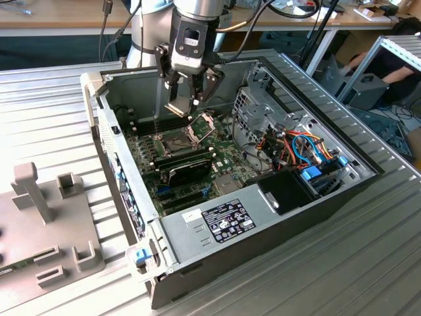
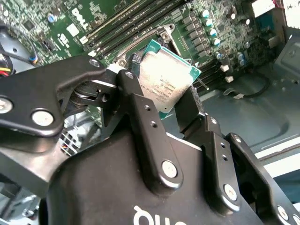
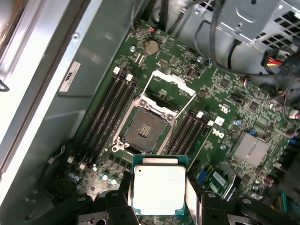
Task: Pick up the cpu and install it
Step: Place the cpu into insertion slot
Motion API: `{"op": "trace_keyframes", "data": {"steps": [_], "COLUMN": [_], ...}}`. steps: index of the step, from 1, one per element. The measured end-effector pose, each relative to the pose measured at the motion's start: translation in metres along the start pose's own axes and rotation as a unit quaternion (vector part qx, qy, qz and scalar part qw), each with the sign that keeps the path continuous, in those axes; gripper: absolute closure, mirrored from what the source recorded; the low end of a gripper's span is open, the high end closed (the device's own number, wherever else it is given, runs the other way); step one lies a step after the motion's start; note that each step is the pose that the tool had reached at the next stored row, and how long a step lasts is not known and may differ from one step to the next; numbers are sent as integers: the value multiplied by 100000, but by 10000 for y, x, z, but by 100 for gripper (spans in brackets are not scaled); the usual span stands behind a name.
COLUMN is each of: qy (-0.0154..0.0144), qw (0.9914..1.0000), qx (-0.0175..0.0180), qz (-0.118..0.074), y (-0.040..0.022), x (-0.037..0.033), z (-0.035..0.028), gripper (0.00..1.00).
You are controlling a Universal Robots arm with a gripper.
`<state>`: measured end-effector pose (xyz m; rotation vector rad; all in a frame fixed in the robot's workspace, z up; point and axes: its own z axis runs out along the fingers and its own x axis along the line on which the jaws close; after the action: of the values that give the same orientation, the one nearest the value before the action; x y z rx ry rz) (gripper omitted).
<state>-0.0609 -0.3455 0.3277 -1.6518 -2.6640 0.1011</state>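
Silver cpu (image 3: 158,190): gripped btwn fingers (image 2: 140,112), tilted.
gripper (image 1: 189,92): inside case (image 1: 108,125), above board (image 3: 225,110).
socket (image 3: 144,130): frame open, apart from cpu.

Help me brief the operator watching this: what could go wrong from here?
The cpu hangs pinched at its edges by the fingers above the open socket; it might slip or seat skewed and bend contacts. The raised socket frame stands close by, so a finger could catch it.
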Motion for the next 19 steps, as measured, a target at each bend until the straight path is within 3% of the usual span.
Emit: {"op": "trace_keyframes", "data": {"steps": [3,4,6,11,12,13,17,18,19], "qy": [161,264,358,617,676,770,979,1047,1094], "qw": [99961,99894,99809,99422,99310,99103,98544,98339,98186], "qx": [79,133,180,313,342,391,498,531,556], "qz": [2771,4583,6172,10710,11702,13338,16965,18113,18921], "y": [0,1,1,1,2,2,2,2,2], "x": [0,0,0,1,1,1,1,1,1], "z": [6,9,13,22,24,28,36,39,41], "gripper": [45,45,45,45,45,45,45,45,45]}}
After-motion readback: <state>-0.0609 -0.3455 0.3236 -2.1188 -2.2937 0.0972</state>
